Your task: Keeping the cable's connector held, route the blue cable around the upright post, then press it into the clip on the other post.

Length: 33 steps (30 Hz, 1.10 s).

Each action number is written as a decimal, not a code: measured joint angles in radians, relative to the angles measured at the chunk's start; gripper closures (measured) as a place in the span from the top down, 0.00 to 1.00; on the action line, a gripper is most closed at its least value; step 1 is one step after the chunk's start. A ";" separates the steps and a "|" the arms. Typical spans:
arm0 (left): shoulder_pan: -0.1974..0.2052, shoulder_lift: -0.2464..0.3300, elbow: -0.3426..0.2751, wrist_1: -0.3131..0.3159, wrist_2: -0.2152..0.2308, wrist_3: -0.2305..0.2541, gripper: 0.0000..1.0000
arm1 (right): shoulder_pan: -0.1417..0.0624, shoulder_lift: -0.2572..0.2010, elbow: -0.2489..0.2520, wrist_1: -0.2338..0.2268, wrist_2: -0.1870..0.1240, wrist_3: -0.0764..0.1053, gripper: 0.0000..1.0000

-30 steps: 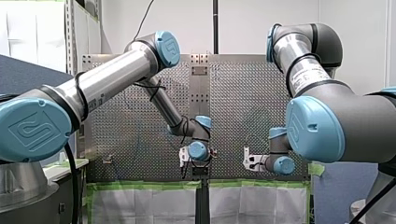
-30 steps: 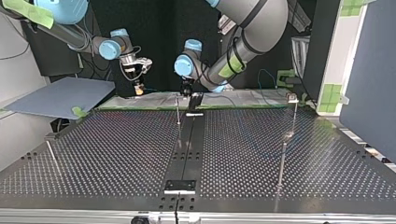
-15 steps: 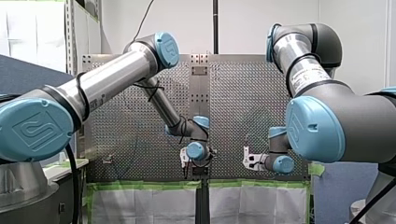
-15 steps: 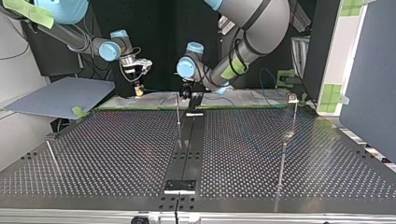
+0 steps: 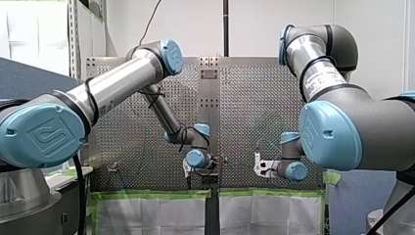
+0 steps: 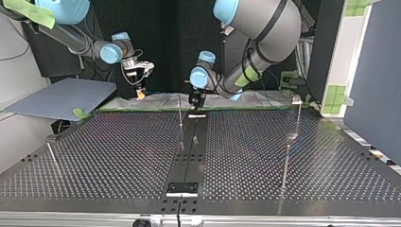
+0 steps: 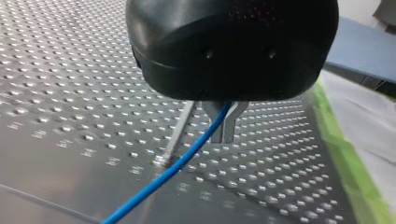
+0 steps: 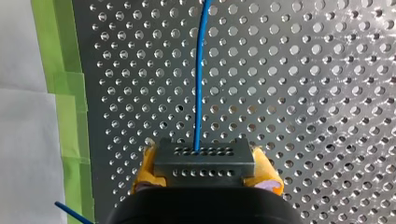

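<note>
Left wrist view: left gripper (image 7: 224,137) has its metal fingers (image 7: 211,114) nearly together, and the blue cable (image 7: 177,165) runs between them and trails away below. The upright post (image 7: 181,126) stands just beside those fingers, with the cable crossing near its base; contact unclear. Right gripper (image 8: 205,170) clamps the connector (image 8: 204,158), cable leaving straight ahead. Your left arm is nearer the post, so the wrap looks like its job.
</note>
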 joint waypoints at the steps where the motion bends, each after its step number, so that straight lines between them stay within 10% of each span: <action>1: 0.000 -0.006 0.000 0.000 0.002 0.002 0.00 | 0.000 0.000 -0.001 0.001 0.000 -0.001 0.00; 33: 0.037 -0.022 0.052 -0.018 0.090 -0.008 0.00 | -0.011 0.001 -0.051 0.038 0.001 -0.009 0.00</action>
